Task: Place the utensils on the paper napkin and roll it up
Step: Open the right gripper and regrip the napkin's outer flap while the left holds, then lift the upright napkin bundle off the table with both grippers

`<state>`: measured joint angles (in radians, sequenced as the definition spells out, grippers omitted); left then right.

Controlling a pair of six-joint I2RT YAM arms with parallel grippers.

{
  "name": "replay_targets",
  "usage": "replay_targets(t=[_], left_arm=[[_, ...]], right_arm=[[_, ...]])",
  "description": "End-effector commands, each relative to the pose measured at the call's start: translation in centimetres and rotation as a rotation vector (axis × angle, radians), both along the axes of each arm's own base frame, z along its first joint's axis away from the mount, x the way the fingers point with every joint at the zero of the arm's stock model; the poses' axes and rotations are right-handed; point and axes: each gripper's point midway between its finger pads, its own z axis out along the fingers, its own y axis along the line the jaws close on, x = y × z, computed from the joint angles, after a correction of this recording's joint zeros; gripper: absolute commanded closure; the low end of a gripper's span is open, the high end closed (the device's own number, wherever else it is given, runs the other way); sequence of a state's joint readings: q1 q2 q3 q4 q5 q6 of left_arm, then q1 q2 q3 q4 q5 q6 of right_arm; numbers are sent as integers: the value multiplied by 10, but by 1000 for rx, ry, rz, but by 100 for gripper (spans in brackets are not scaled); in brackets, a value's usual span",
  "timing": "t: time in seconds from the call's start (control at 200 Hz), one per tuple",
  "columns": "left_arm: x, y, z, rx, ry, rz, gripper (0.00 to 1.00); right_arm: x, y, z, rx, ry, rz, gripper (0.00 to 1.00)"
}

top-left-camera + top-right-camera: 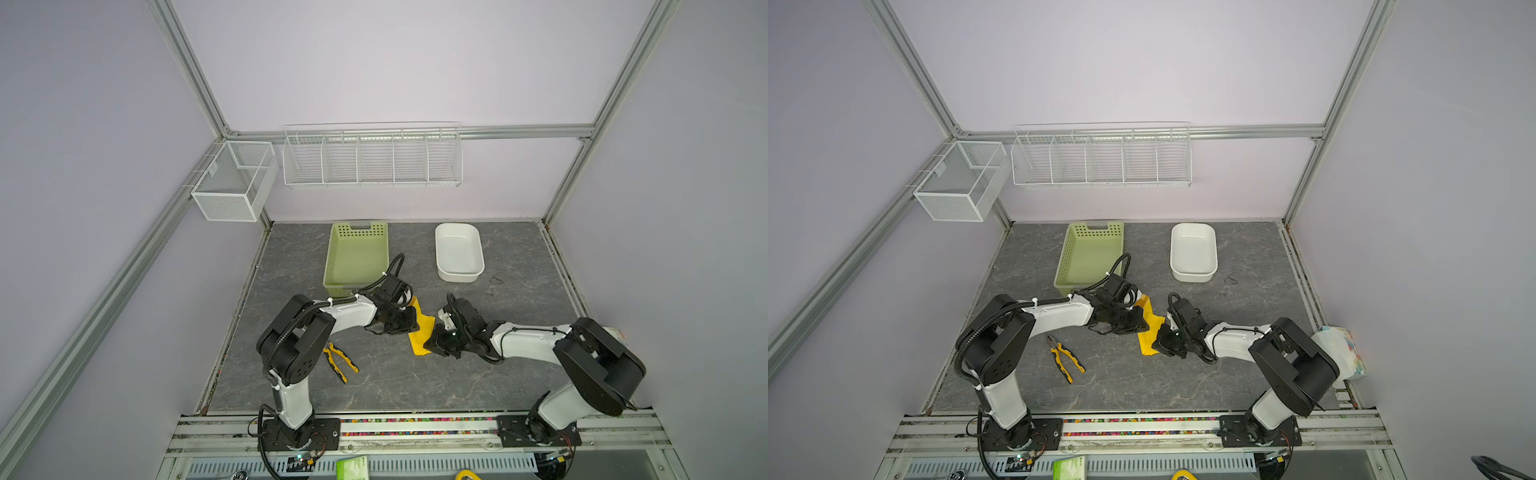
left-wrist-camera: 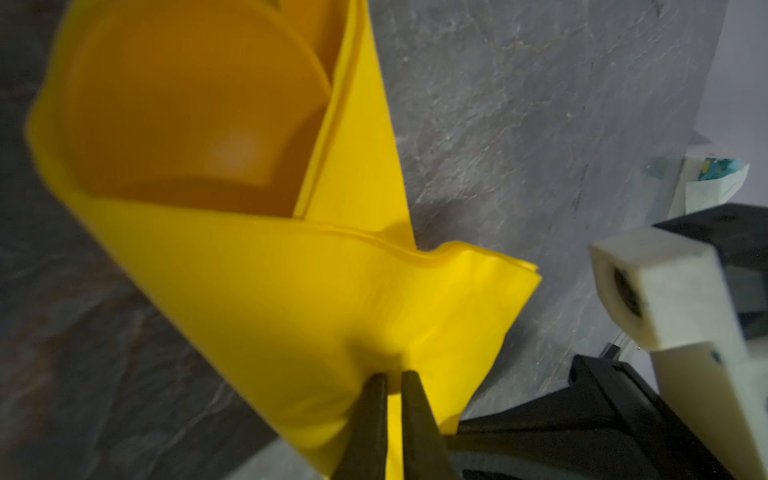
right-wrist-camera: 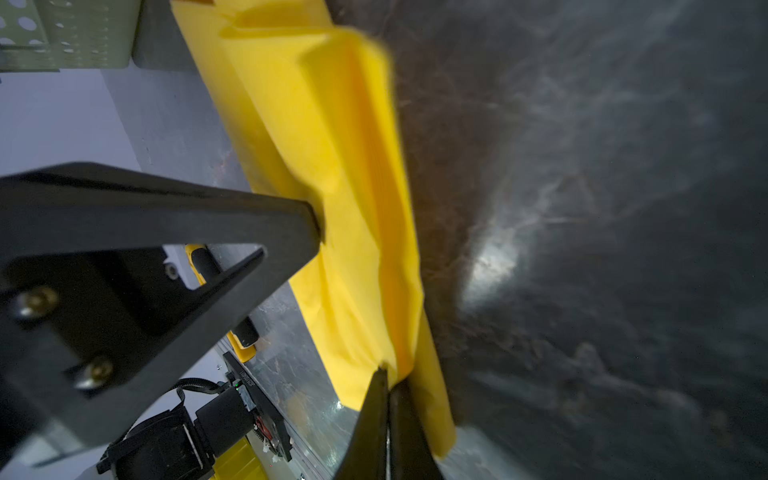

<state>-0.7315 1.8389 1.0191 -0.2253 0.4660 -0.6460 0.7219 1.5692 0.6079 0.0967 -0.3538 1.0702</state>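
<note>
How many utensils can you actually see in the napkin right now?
1: the round bowl of the spoon shows inside the open end of the folded napkin, in the left wrist view. The second utensil may be hidden in the folds.

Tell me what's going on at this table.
The left hand and the right hand each pinch an edge of the paper napkin in the middle of the table. It is already folded over an orange spoon, whose bowl shows inside the fold. The roll looks loose, not finished. The pliers lie aside, untouched.
</note>
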Motion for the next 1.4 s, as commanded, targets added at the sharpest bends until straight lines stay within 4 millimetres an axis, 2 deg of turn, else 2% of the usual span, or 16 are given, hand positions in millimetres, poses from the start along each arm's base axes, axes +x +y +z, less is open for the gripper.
replay_targets(t=[0.0,0.14,0.245,0.345,0.475,0.55,0.565,0.595,0.8,0.94,1.395], left_arm=[[-5,3,-21,20,19,-11,91],[-8,9,-29,46,13,-14,92],[-10,12,-33,58,17,-18,92],[-10,11,-34,51,20,-20,92],[-9,10,-34,47,21,-22,92],[-9,9,-33,45,21,-23,93],[-9,9,-33,46,21,-24,93],[-9,9,-33,46,21,-23,93],[-10,11,-35,51,26,-21,93],[-11,12,-35,54,24,-17,93],[-10,11,-35,45,26,-12,93]], right_arm=[[-27,-31,-31,-167,124,-34,93],[-21,-35,-12,-211,81,-15,88],[-14,-43,7,-264,29,12,79],[-5,-46,23,-292,-23,51,75],[8,-40,38,-280,-68,103,72],[14,-35,38,-262,-72,131,72],[21,-29,45,-247,-90,133,71],[25,-25,47,-240,-95,142,71],[42,-7,38,-210,-80,173,71],[49,-12,24,-265,-65,165,71],[37,-19,-10,-310,19,205,68]])
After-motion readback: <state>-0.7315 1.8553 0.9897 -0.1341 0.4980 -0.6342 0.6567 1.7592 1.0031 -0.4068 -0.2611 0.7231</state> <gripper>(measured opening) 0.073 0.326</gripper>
